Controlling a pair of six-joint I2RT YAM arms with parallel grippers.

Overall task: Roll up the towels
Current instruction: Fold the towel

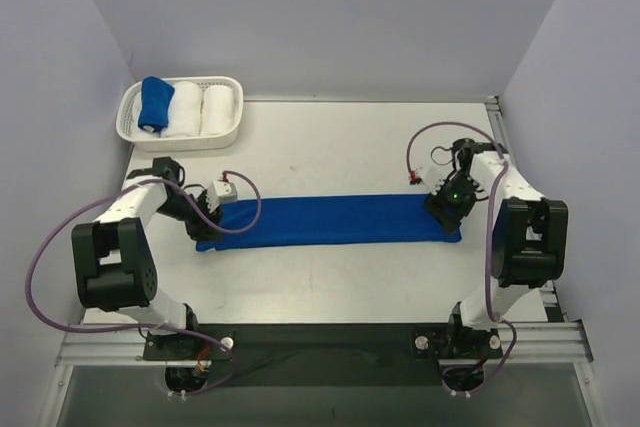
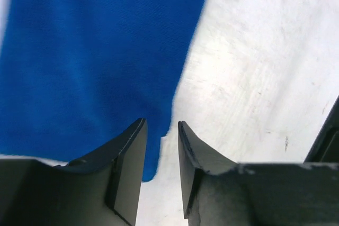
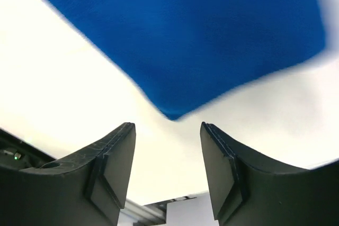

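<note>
Towel (image 1: 325, 220) lay flat on table (image 1: 330, 147), long axis left to right, one end at each arm: left gripper (image 2: 161, 125) jaws parted over its left corner, right gripper (image 3: 168, 128) jaws parted just short of its right corner, neither gripping.

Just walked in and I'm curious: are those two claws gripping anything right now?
Left gripper: open, towel corner at the gap, not pinched.
Right gripper: open, holding nothing.
</note>
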